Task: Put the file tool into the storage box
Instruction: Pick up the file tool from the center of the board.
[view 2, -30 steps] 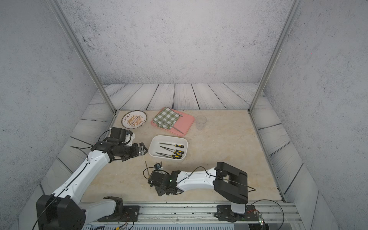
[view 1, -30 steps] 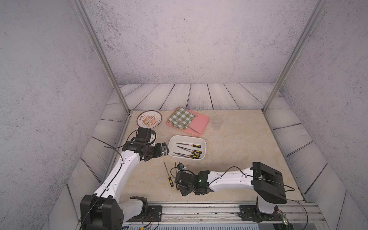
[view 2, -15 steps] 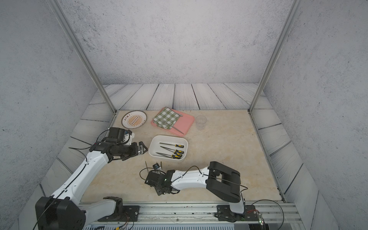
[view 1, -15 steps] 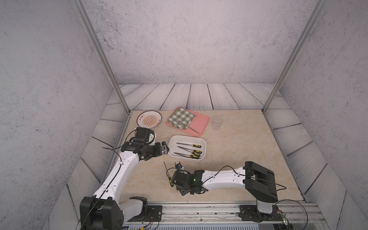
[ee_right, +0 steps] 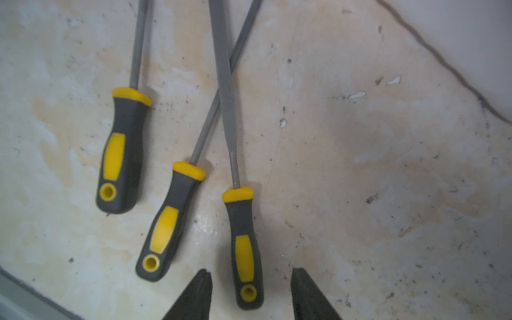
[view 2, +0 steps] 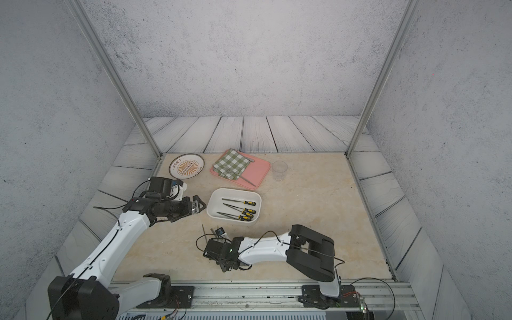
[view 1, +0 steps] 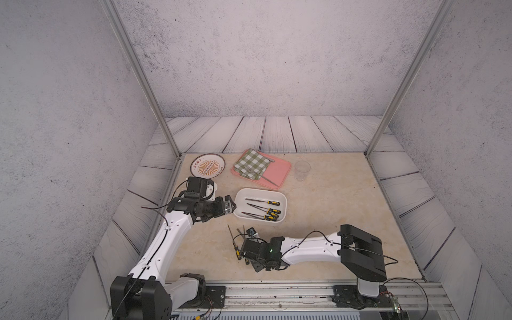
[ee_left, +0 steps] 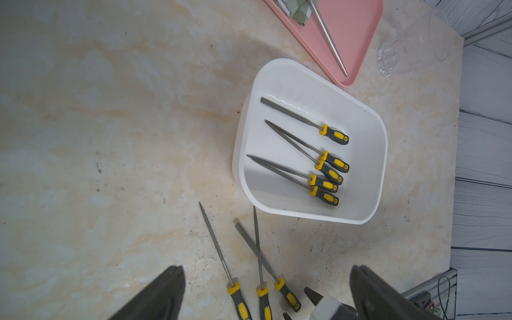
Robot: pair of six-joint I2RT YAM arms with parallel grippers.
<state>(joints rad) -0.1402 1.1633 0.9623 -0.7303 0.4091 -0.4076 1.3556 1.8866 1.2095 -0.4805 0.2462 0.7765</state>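
Three loose file tools with grey and yellow handles lie on the table in front of the storage box (view 1: 238,203), a shallow white tub that holds several more files. My right gripper (ee_right: 251,273) is low over them and open. Its fingertips (ee_right: 203,279) straddle the butt of the flat file's handle (ee_right: 245,246) without touching it. The other two handles (ee_right: 169,221) (ee_right: 122,149) lie beside it. In both top views the right wrist (view 1: 260,252) (view 2: 221,253) partly or wholly covers the handles, and the file blades (view 1: 232,235) show. My left gripper (ee_left: 267,270) hovers wide open and empty by the box's left end (view 2: 213,205).
Behind the box sits a pink tray (view 1: 279,174) with a green checked cloth (view 1: 250,167) and a metal rod on it. A patterned plate (view 1: 207,166) is at the back left and a clear cup (view 1: 302,170) at the back right. The metal base rail runs along the front edge.
My right arm has shifted slightly and come lower over the loose files, and its jaws have narrowed a little. The left arm has barely shifted.
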